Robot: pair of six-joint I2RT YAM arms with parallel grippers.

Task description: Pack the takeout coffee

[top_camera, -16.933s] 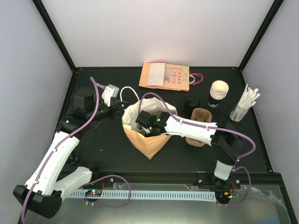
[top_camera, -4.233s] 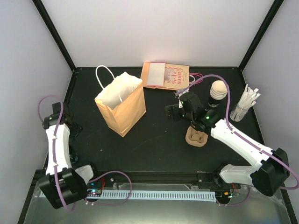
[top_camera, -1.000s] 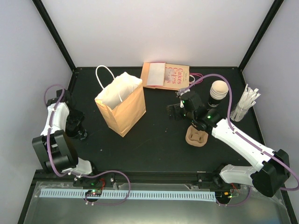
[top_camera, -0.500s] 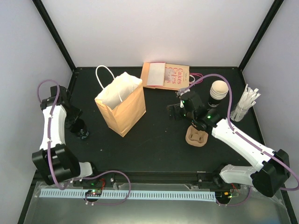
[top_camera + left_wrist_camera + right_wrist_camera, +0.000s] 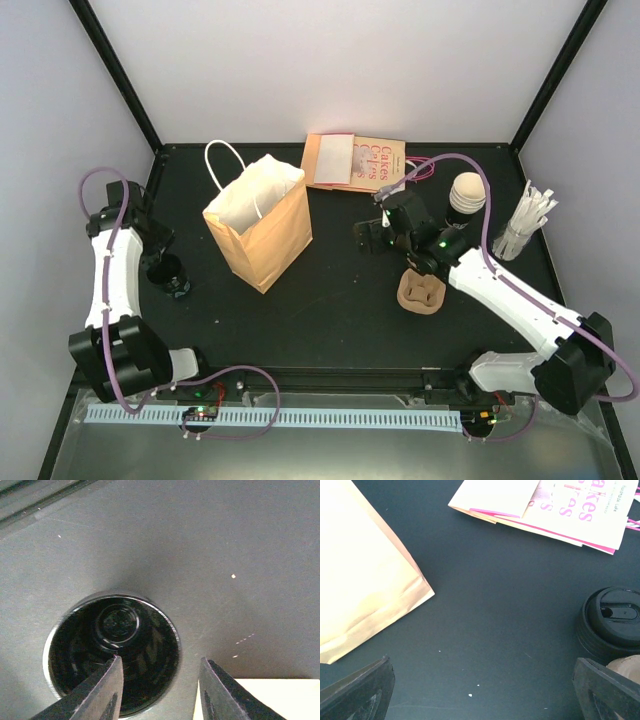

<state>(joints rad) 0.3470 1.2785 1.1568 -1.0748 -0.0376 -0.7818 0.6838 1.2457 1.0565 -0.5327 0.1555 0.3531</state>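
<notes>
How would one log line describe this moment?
right claw: open, between bag and black lids | coffee: no lid, by left claw, not packed | left claw: open, far left

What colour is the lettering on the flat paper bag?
Pink lettering, clearest in the right wrist view.

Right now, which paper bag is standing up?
The plain brown paper bag, left of the middle. It stands upright with its mouth open, while the pink-printed bags lie flat farther back.

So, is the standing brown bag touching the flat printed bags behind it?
Apart. The right wrist view shows a strip of bare black table between the brown bag and the printed bags.
</notes>
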